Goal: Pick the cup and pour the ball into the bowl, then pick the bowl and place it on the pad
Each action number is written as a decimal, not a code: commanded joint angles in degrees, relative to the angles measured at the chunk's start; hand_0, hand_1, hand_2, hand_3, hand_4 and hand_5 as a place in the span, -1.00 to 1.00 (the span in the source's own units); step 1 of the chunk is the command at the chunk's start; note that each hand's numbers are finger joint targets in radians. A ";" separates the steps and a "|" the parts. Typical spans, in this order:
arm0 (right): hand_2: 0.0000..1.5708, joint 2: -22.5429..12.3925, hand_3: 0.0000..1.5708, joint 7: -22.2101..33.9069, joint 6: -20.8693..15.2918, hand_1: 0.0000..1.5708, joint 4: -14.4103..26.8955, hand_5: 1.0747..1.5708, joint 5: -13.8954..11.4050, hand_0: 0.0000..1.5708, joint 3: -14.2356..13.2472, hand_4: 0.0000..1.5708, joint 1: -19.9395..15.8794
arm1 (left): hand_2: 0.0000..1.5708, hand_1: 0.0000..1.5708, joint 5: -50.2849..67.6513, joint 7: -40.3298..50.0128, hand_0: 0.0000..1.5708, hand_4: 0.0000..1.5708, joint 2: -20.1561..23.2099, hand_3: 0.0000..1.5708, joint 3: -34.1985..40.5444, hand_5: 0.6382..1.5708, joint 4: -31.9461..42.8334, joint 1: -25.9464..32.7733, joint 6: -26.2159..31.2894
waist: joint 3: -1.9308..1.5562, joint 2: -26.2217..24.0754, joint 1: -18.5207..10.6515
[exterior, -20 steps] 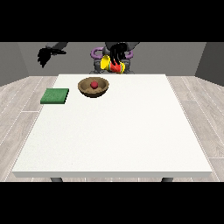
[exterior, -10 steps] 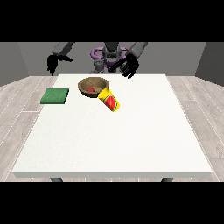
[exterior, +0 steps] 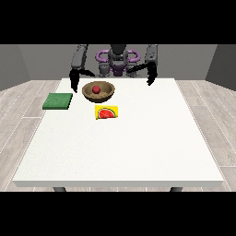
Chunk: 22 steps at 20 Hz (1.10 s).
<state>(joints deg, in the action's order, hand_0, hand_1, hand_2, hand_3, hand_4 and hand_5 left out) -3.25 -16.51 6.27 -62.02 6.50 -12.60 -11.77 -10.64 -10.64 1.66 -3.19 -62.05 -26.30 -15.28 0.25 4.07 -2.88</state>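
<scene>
**Ball in bowl, cup on its side**

I see the hand at the view's left [exterior: 73, 80] hanging empty at the wooden bowl's [exterior: 98, 91] nine o'clock; its fingers I cannot tell. The hand at the view's right [exterior: 150, 77] likewise, but at the bowl's two o'clock. The red ball [exterior: 96, 89] sits in the bowl. At the bowl's six o'clock the yellow cup [exterior: 106, 112] lies toppled on the white table [exterior: 138, 147]. The green pad [exterior: 58, 101] lies at the bowl's eight o'clock.

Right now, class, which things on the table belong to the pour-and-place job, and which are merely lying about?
Job: cup, lying on its side; ball, in the bowl; pad.
Lying about: nothing else on the table.
</scene>
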 commanded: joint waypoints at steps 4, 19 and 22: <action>-1.00 1.66 -1.00 0.42 -4.00 -1.00 3.50 0.99 -0.34 -1.00 1.47 -0.64 -4.13 | -1.00 -1.00 5.75 -9.08 -1.00 -1.00 3.86 -1.00 5.76 0.98 1.56 3.50 6.85 | -0.25 0.62 1.73; -1.00 1.68 -1.00 -10.74 -8.20 -1.00 24.50 0.96 -0.74 -1.00 0.45 -0.92 -11.31 | -1.00 -1.00 5.11 -1.78 -1.00 -1.00 5.46 -1.00 4.64 0.99 -8.42 6.71 11.56 | -0.26 0.09 -1.51; -1.00 -0.87 -1.00 -6.89 -6.58 -1.00 29.16 0.90 5.14 -1.00 -6.41 -0.41 -10.41 | -1.00 -1.00 5.53 -3.40 -1.00 -1.00 5.40 -1.00 3.75 0.99 -11.44 5.98 12.35 | -0.33 4.72 -5.18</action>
<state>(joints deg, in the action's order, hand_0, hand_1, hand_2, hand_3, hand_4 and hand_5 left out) -3.53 -28.62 1.49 -38.06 8.50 -15.18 -21.25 -4.52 -13.45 7.78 1.92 -70.78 -20.57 -2.89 0.47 5.87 -5.20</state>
